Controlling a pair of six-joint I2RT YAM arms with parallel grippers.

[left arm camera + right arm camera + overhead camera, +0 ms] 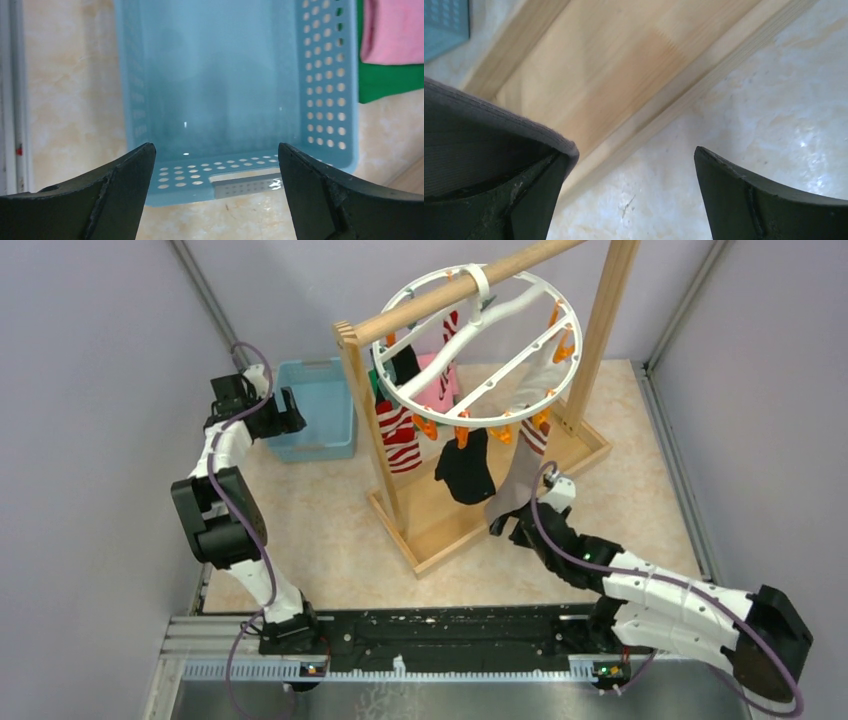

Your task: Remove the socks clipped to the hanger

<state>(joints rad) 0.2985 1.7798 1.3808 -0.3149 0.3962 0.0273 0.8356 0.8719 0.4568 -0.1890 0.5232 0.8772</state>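
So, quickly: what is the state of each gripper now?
Left gripper: open, empty, near the blue basket.
Right gripper: open, touching the grey sock, not clamped.

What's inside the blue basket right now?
In the left wrist view the blue basket shows only its bare floor, nothing lying in it. From above, the left gripper hides part of its left side.

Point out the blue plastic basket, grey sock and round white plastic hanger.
Blue plastic basket point(325, 100), left wrist view, right wall.
Grey sock point(517, 483), top view, middle.
Round white plastic hanger point(485, 420), top view, near rim.
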